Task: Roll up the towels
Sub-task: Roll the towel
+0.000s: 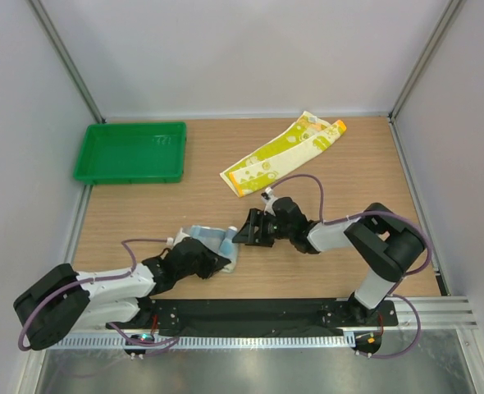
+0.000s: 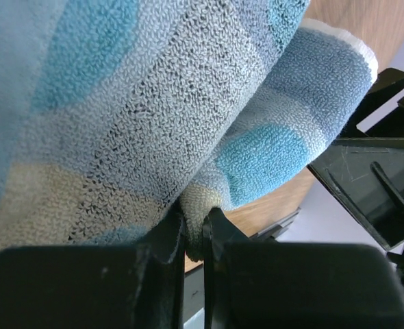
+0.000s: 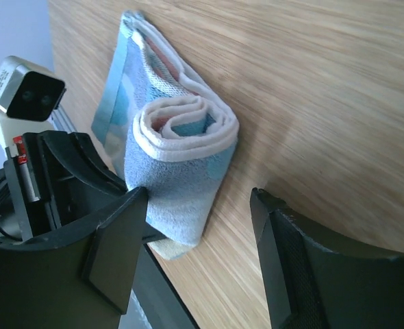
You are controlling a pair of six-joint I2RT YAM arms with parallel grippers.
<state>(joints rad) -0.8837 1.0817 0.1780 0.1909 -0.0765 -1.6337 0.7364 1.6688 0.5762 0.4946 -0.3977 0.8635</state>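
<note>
My left tool [image 2: 194, 226] is pinched shut on a fold of the blue towel [image 3: 181, 147]. The towel sits half rolled on the surface [image 1: 349, 164], nearer me than the green tray [image 1: 127, 125] and to its right. My right tool [image 3: 198, 209] stands open just beside the roll's end, gripping nothing. The coil looks loose, so if I let go or drag sideways I expect it to spring open. The yellow-green towel [image 1: 281, 152] lies flat, right of the tray, not yet rolled.
</note>
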